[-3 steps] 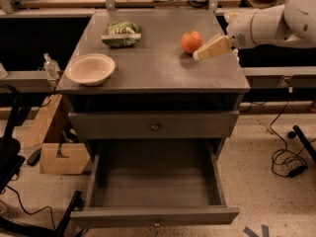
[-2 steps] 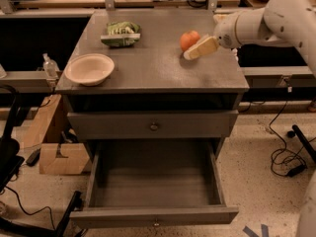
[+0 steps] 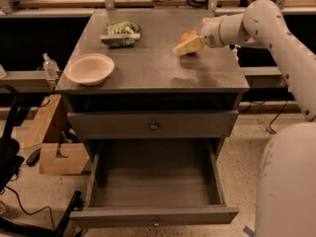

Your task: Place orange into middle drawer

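Observation:
The orange [image 3: 186, 34] sits on the grey cabinet top [image 3: 148, 68], toward its back right. My gripper [image 3: 188, 45] reaches in from the right and is right against the orange's front side, hiding its lower part. The middle drawer [image 3: 153, 215] is pulled wide open at the bottom of the cabinet, and nothing lies inside it. Its small knob shows on the front edge.
A beige bowl [image 3: 89, 68] stands at the front left of the top. A green snack bag [image 3: 120, 34] lies at the back left. The upper knobbed drawer front [image 3: 154, 126] is closed. A cardboard box [image 3: 63, 158] sits on the floor to the left.
My arm has swung left and the gripper has closed in on the orange, from beside its right side to overlapping its front. The orange and drawer have not moved.

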`<action>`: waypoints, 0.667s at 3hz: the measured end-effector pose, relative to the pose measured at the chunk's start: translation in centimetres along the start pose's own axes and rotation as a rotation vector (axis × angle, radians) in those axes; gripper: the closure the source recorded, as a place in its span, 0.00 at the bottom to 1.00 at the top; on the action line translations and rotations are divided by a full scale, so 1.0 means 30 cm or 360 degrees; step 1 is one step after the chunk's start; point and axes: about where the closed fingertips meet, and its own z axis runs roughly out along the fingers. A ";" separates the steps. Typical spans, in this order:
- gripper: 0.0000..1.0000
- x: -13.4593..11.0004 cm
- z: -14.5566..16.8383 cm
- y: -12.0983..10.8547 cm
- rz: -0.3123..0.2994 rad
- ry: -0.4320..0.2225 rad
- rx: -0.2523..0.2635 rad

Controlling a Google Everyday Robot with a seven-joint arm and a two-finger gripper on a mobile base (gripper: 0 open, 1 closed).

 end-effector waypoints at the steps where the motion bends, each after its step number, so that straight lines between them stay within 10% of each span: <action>1: 0.04 0.041 0.062 -0.029 0.0071 0.0027 0.0020; 2: 0.33 0.123 0.067 -0.046 0.0157 0.0083 0.0064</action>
